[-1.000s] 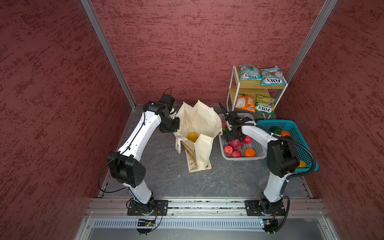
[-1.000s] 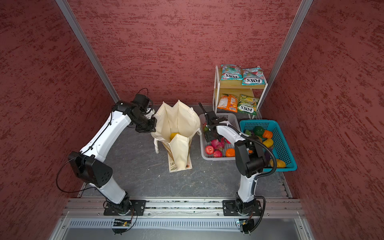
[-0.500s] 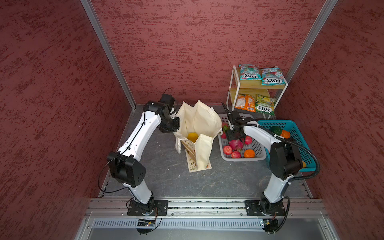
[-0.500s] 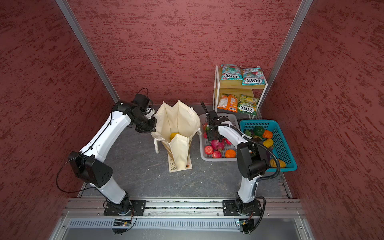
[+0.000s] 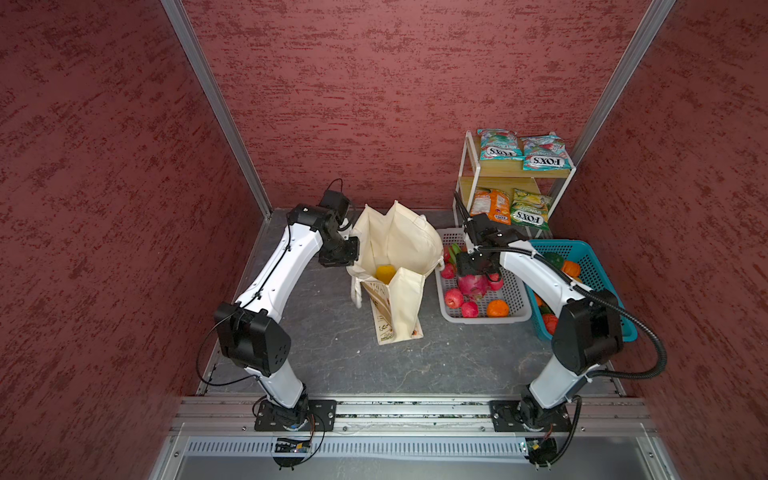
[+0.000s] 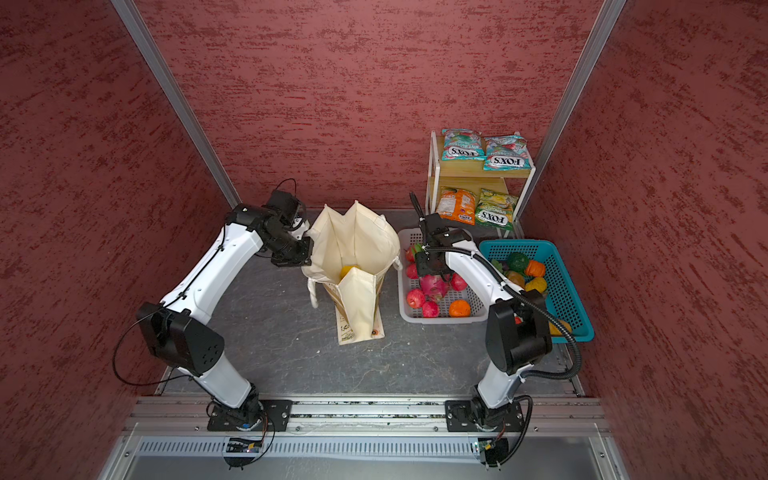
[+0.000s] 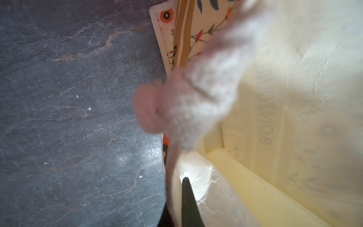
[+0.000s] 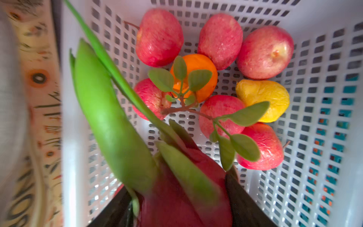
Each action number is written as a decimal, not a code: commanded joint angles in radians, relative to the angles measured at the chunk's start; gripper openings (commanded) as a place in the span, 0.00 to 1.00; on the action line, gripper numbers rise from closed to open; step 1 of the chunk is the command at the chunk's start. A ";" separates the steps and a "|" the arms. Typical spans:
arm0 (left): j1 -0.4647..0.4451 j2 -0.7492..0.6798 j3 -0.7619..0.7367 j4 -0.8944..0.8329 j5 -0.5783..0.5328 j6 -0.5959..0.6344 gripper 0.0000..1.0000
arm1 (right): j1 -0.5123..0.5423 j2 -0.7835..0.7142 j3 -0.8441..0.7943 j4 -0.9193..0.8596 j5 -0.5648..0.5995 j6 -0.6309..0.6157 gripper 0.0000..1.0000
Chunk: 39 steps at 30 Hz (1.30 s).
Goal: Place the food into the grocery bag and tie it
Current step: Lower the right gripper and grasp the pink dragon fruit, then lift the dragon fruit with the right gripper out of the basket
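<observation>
Both top views showed the cream bag (image 5: 399, 241) standing open at the centre of the grey counter (image 5: 332, 357), with a yellow fruit (image 5: 385, 273) lying inside it. The left fingers (image 7: 187, 200) were closed tight on cloth at the bag's left rim. Right of the bag, the right fingers (image 8: 247, 202) pressed against both sides of the pink dragon fruit (image 5: 473, 284), low within the grey basket (image 5: 486, 320) among red apples (image 5: 453, 297) and an orange (image 5: 497, 308). A dark green vegetable (image 6: 517, 262) lay in the blue basket (image 6: 561, 282) further right. Two teal packets (image 5: 498, 145) rested atop the shelf (image 5: 503, 168) at upper right.
</observation>
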 commanded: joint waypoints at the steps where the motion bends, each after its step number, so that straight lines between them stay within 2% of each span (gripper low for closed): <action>1: -0.002 -0.022 -0.015 0.005 0.014 0.010 0.00 | -0.015 -0.051 0.048 -0.032 -0.066 0.033 0.64; 12: -0.002 -0.021 -0.022 0.015 0.018 0.007 0.00 | -0.053 -0.092 0.129 -0.064 -0.132 0.075 0.63; 24: -0.002 -0.009 -0.013 0.016 0.026 0.022 0.00 | -0.056 -0.112 0.396 -0.090 -0.245 0.155 0.63; 27: -0.002 -0.007 -0.008 0.016 0.028 0.025 0.00 | -0.056 -0.128 0.449 -0.045 -0.287 0.180 0.63; 34: 0.003 -0.006 -0.002 0.016 0.030 0.030 0.00 | -0.047 -0.194 0.446 0.185 -0.360 0.249 0.63; 39: 0.003 -0.010 0.000 0.019 0.034 0.025 0.00 | 0.000 -0.190 0.467 0.288 -0.388 0.259 0.63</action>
